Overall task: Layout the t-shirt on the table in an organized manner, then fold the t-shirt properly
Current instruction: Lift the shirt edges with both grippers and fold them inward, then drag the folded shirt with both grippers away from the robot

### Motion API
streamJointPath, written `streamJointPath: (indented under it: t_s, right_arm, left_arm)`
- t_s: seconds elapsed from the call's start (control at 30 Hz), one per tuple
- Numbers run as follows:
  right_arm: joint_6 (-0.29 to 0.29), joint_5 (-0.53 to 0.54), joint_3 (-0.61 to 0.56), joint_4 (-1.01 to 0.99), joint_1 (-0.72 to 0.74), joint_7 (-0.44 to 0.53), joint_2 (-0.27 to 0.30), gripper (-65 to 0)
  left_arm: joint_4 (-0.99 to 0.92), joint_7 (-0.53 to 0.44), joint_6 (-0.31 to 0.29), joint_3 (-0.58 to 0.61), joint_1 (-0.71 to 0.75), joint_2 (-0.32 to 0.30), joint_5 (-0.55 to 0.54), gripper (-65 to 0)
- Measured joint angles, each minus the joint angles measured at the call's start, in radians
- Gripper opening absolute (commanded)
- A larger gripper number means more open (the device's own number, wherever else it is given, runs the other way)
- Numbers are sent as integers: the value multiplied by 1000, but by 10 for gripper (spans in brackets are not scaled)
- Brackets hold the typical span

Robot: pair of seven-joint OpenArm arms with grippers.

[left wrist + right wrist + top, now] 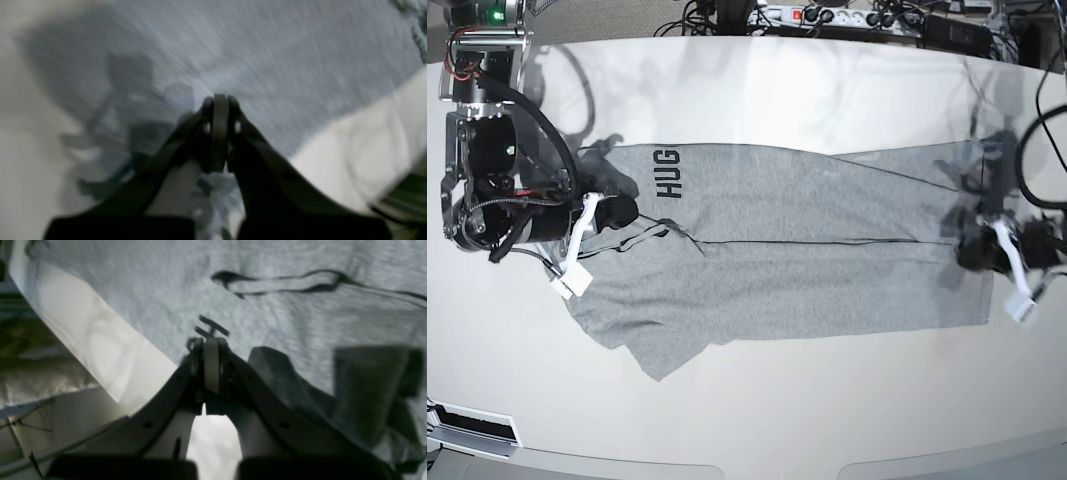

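The table (757,80) carries the t-shirt (827,270) stretched flat across its middle, lettering toward ten o'clock. The right gripper (210,340) hovers at the shirt's nine o'clock end, jaws pressed together, empty. The left gripper (219,100) at three o'clock is likewise closed over the cloth

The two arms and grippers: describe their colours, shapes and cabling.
Both grippers, left gripper and right gripper, have dark, curved fingers tapering to narrow tips. In the base view, the right arm is black with looping black cables and white wrist parts; the left arm looks alike.
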Motion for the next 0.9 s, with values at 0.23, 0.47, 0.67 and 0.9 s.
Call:
streamJointPath:
  t_s: [0.23,0.47,0.67,0.9]
  right_arm:
    - [0,-75,-1,0,-7,71,20,-650]
    - [0,12,-43,0,-5,16,23,-650]
    - [1,-356,-212,0,-8,238,26,-650]
    - [-144,-636,-275,0,-19,400,27,-650]
  left_arm:
    - [79,-3,0,14,147,-20,53,-650]
    - [133,-90,0,17,257,-42,127,-650]
    - [137,-301,62,15,288,-15,329,-650]
    - [135,-386,87,13,256,36,413,-650]
